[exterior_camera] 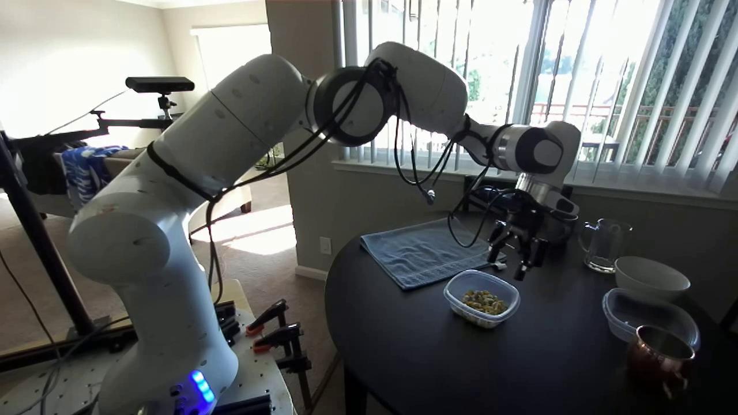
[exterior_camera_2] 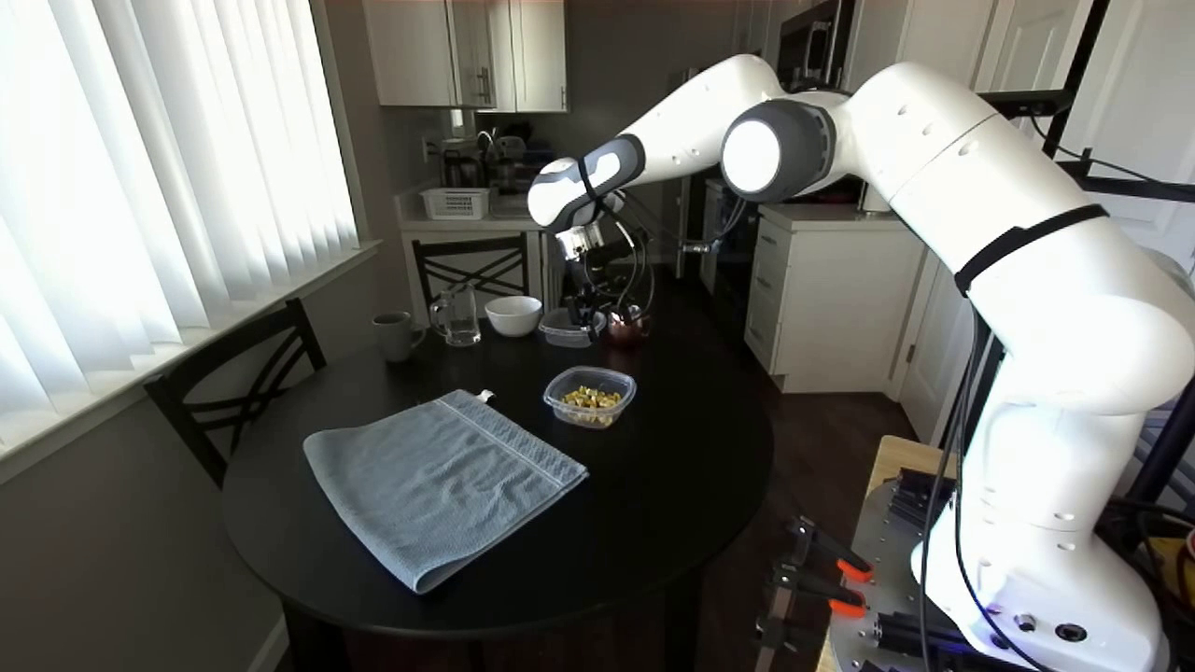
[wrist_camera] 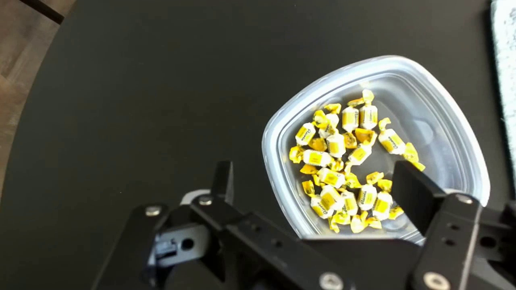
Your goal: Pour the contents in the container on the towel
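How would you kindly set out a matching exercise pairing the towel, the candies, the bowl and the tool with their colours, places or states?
1. Towel
2. Candies
3. Bowl
4. Tool

A. Open and holding nothing
B. Yellow and white, inside a tub
C. Blue-grey, laid flat on the table
D. White and round

Pairs: 1-C, 2-B, 3-D, 4-A

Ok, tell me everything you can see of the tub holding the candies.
The tub is squarish with rounded corners and a broad pale rim. It looks like translucent plastic, lidless. It sits upright on the dark table, beside the towel but apart from it. Yellow-and-white wrapped candies lie inside, mostly toward one side, leaving part of its floor bare. Besides table and candies, nothing appears to touch it: the open end effector hangs clear of it in both exterior views.
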{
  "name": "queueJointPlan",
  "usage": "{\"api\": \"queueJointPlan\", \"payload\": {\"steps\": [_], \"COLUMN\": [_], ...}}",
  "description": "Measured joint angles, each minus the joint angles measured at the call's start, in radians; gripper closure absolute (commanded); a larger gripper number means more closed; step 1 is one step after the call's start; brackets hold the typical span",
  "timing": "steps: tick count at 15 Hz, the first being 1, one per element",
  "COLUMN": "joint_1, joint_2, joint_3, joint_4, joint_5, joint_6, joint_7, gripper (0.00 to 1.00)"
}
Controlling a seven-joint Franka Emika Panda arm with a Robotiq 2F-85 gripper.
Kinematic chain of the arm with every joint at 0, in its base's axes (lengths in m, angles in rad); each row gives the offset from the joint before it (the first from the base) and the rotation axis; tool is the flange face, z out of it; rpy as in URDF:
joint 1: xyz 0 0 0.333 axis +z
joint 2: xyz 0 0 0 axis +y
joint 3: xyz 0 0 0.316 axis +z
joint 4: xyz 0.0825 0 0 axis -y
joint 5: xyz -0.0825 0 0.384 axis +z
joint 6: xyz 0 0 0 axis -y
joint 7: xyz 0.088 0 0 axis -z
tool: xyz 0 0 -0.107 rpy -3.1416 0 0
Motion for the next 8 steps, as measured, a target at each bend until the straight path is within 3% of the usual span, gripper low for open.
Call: {"api": "queueJointPlan", "payload": {"steps": [8], "joint_1": [0.006], "joint_2": [0.001], "joint_3": [0.0], "joint_4": [0.0], "joint_5": [0.0], "joint_6": [0.0], "joint_7": [0.0], "gripper": [0.0]}}
